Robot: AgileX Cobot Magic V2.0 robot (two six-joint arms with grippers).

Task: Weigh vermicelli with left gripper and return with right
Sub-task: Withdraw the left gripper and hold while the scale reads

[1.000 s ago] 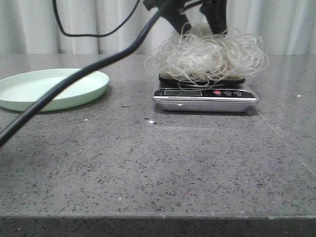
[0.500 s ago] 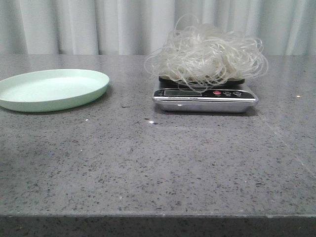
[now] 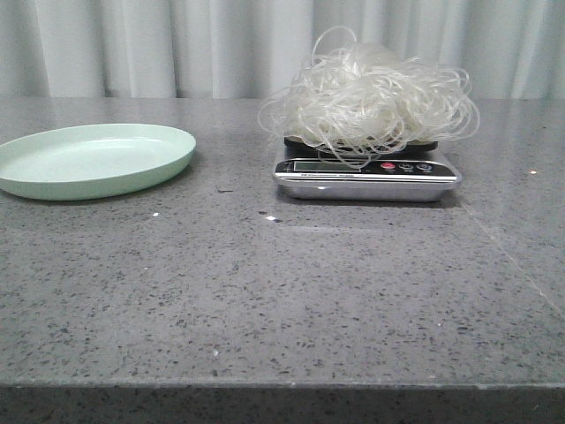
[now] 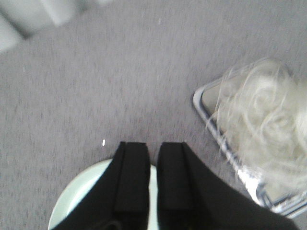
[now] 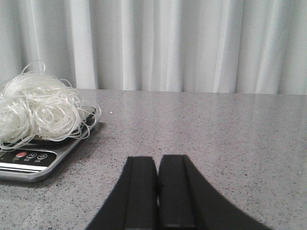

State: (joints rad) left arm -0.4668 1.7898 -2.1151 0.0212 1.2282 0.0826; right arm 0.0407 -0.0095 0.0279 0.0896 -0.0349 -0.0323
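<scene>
On the left of the desk (image 3: 265,309) sits the pale green plate (image 3: 93,159), bare, and the left claw (image 4: 152,179) hangs above its rim with its fingers close together, only a thin slit between them, holding nothing. Well to the right of the plate stands the scale (image 3: 366,172), and the vermicelli (image 3: 371,97) lies heaped on its platform, the loose loops spilling over the edges and partly veiling the display, which cannot be read from here. Farther right, the right claw (image 5: 157,184) waits low over bare desk, near the scale but apart from it, its fingers pressed together and empty. By the look of it the weighing half is done and the return is the step in hand. The next move likely calls for the right claw to spread its fingers, come in over the heap, and bite deep enough into the springy tangle that stray strands do not trail on the way to the plate.
</scene>
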